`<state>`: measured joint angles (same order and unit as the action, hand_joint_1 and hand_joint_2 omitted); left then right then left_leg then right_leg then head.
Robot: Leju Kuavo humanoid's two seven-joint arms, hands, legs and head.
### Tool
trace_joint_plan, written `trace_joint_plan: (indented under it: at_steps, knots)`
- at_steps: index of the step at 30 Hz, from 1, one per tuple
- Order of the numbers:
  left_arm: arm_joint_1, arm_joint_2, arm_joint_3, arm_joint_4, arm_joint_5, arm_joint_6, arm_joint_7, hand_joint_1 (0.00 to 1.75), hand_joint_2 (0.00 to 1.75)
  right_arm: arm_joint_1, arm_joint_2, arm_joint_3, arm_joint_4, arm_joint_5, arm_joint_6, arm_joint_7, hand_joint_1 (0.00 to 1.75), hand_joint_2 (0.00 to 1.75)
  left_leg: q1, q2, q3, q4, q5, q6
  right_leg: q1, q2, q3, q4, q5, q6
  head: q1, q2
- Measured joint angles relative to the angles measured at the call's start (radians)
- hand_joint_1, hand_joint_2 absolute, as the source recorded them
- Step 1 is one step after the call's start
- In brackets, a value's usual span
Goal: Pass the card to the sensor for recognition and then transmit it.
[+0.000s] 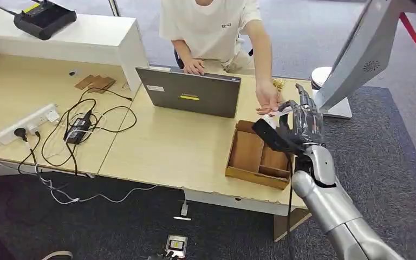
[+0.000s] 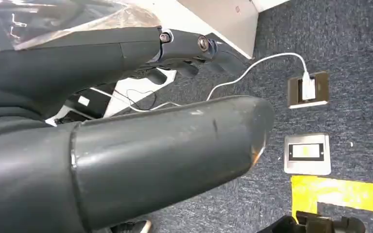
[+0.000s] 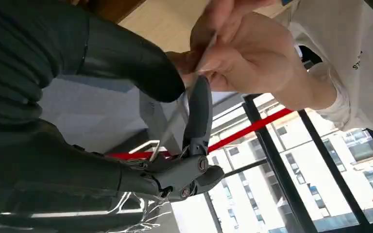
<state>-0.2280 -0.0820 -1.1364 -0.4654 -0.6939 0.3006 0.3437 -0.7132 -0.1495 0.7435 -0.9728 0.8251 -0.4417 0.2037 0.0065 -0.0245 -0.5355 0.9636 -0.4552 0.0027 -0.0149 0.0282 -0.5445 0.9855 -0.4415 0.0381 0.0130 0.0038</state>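
A: Head view. Why was the right hand [image 1: 301,120] raised beside the tray [image 1: 247,174]?

B: It was raised toward the person's hand [image 1: 268,100], judged to be the hand-over stage. A pale sliver, taken to be the card [image 1: 283,111], was seen between the two hands. The sensor could not be identified.

A: Left wrist view?

B: The left hand [image 2: 141,145] was hung over the carpet [image 2: 340,53], idle. Nothing was seen in it; whether its fingers were clenched could not be told.

A: Right wrist view. Where was the card relative to the fingers?

B: The card [image 3: 200,59] was seen edge-on, pinched between the thumb [image 3: 126,60] and a dark finger [image 3: 199,116]. Its far end was gripped by the person's fingers [image 3: 243,48]. The card was thus held from both ends, with release judged not yet made.
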Motion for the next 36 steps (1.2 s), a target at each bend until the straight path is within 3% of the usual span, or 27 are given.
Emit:
trace_joint_plan:
  at_steps: [19,30,36]
  knots:
    - [0.001,0.000,0.009,-0.001,-0.002,0.005,0.004,0.00,0.00,-0.002,-0.009,-0.001,0.007,-0.018,-0.006,-0.006,1.55,1.75,0.000,0.000,0.000,0.000,0.000,0.000,0.000,0.000,0.000,0.000,0.000,0.000,0.000,0.000]
    - [0.025,0.003,0.040,0.000,0.070,0.067,0.017,0.00,0.00,0.064,-0.103,-0.061,-0.091,-0.064,-0.033,0.040,1.50,1.75,0.000,0.000,0.000,0.000,0.000,0.000,0.000,0.000,0.000,-0.001,0.000,0.000,0.000,0.000]
    - [0.036,0.006,0.050,0.001,0.100,0.087,0.026,0.00,0.00,0.127,-0.156,-0.120,-0.127,-0.097,-0.052,0.055,1.57,1.75,0.000,0.000,0.000,0.000,0.000,0.000,0.000,0.000,0.000,-0.001,0.000,0.000,0.000,0.000]
